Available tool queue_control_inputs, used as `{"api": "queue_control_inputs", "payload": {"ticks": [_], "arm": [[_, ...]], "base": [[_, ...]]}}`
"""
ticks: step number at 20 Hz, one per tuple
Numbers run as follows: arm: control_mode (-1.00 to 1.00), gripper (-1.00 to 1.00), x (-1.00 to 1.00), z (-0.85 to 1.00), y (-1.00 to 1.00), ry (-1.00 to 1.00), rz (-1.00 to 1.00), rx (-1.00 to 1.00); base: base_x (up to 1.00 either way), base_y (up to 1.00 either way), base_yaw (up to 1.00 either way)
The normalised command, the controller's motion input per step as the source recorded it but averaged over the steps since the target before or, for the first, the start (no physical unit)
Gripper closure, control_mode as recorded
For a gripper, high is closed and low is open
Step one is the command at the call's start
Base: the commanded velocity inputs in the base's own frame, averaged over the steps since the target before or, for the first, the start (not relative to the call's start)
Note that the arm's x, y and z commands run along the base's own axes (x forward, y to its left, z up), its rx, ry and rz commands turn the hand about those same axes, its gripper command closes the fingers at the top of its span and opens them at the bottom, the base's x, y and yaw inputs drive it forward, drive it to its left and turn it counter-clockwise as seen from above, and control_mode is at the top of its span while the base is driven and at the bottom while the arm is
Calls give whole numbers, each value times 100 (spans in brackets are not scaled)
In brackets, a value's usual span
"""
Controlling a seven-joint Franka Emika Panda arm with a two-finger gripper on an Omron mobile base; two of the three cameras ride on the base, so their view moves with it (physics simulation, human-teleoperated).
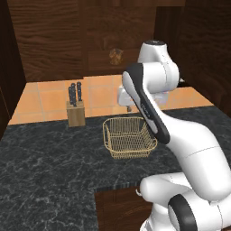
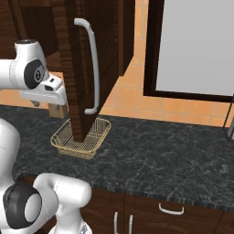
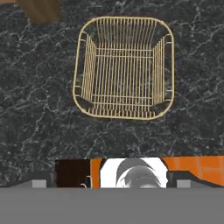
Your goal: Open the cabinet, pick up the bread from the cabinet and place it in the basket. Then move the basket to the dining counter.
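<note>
The basket (image 3: 124,68) sits empty on the bench (image 3: 35,113); light, stiff wire, best gripped by its rim. End effector (image 2: 43,93) hangs open, holding nothing.

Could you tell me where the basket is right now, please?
The basket sits empty on the black speckled counter, right of the knife block in the left base view.

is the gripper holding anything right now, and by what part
Nothing is held. The hand view looks straight down on the basket, which is empty on the black speckled counter, with nothing between camera and basket. The jaws stand open.
</note>
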Motion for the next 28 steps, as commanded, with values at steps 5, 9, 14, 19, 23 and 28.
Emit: {"api": "queue_control_inputs", "payload": {"ticks": [5,9,14,19,23,28], "arm": [[-100,-100,25,29,0,-64,5,-1],[-100,-100,11,84,0,-27,0,0],[-100,-100,24,80,0,-16,0,1],[-100,-100,38,58,0,-19,2,0],[-100,-100,82,5,8,-27,5,0],[-100,-100,39,21,2,-21,4,-4]], "base": [[0,0,0],[0,0,0],[0,0,0],[0,0,0],[0,0,0],[0,0,0]]}}
